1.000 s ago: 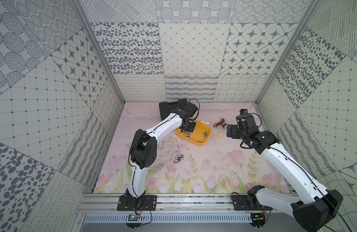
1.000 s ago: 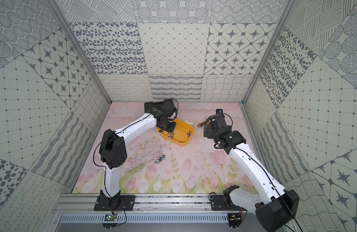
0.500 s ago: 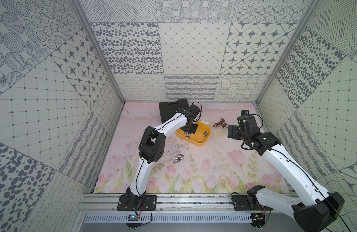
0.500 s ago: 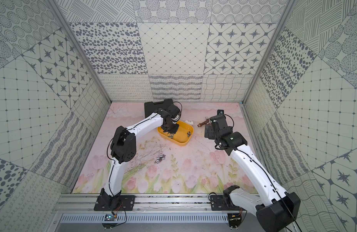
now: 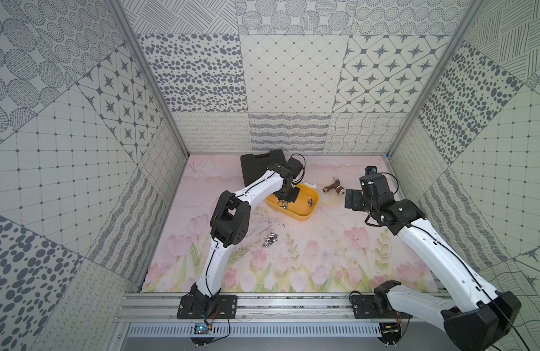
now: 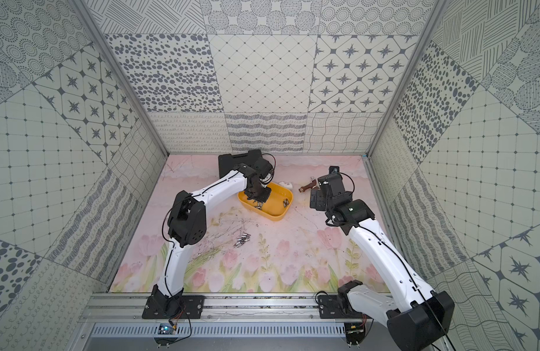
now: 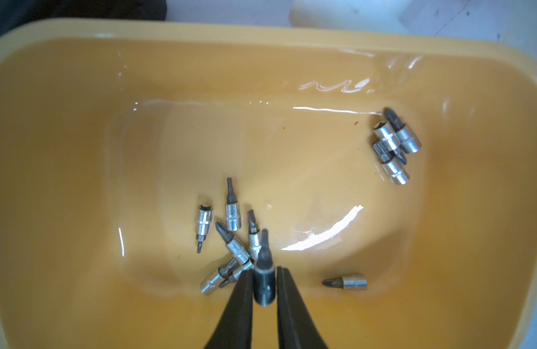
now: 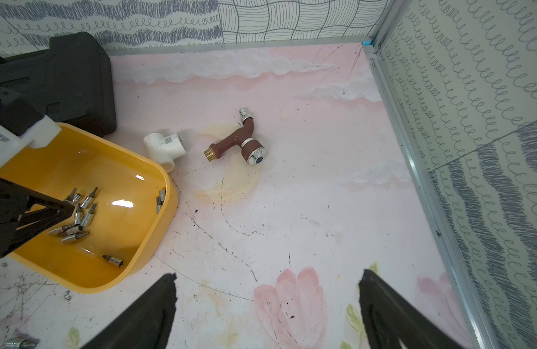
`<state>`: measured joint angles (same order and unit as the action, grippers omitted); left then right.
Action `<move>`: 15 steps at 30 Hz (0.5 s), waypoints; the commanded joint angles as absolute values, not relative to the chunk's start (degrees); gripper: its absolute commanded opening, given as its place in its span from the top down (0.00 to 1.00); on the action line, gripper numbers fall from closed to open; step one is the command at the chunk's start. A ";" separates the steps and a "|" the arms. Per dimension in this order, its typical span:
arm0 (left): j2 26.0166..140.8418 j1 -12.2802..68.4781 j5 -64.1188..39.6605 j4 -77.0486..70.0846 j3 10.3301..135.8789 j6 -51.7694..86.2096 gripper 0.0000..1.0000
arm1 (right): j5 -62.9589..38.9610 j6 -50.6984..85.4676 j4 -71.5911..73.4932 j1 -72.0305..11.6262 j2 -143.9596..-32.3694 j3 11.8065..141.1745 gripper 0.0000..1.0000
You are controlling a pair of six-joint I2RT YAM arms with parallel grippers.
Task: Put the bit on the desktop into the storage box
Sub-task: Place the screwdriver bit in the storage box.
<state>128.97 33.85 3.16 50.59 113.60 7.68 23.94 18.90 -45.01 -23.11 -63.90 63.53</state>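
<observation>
Hanging between the narrowly parted jaws of the left tool [image 7: 265, 270], the bit [image 7: 263, 282] is a dark, blurred stub with its tip toward the middle of the storage box [image 7: 80, 90], over the box floor. Only the left wrist view shows this, and it does not settle whether the jaws pinch the bit or merely flank it. Just beside it lies a heap of silver bits [image 7: 234, 238]. A lone one [image 7: 347, 282] lies apart to one side, and a tight clump [image 7: 394, 148] sits near the far end wall.

In both top views the left wrist and tool cover the bit and much of the heap. Those views alone give the whole group of loose bits [image 5: 270, 240] lying on the worktop [image 5: 323, 243] near the left arm's elbow, well apart from the box.

The right wrist view adds what is small from above: a white pipe fitting [image 8: 164, 146] just beside the box rim, a brown tap [image 8: 240, 142] next to that, and a black tool case [image 8: 64, 81] close behind the box. The right tool [image 8: 267, 275] gapes wide with nothing in it, above bare worktop.

The worktop is a scuffed pink sheet printed with tulips and clouds. Patterned grey-and-white panels [image 5: 293, 76] wall it on three sides, and an aluminium rail [image 5: 278, 304] carries both arm bases at the front.
</observation>
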 commanded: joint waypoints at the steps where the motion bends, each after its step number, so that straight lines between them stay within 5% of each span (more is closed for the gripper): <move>1: 128.49 33.62 2.48 53.29 114.29 6.94 0.70 | 23.66 18.73 -43.31 -22.85 -62.62 63.24 0.03; 7: 125.76 33.60 2.73 54.36 113.18 6.94 0.55 | 23.55 18.87 -43.33 -22.85 -62.59 63.17 0.04; 15: 115.56 33.92 3.14 52.68 103.27 7.89 0.51 | 23.47 18.83 -43.33 -22.71 -62.58 63.02 0.03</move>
<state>120.75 33.85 3.20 51.88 107.59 7.79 23.57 18.87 -45.01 -23.05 -63.90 63.51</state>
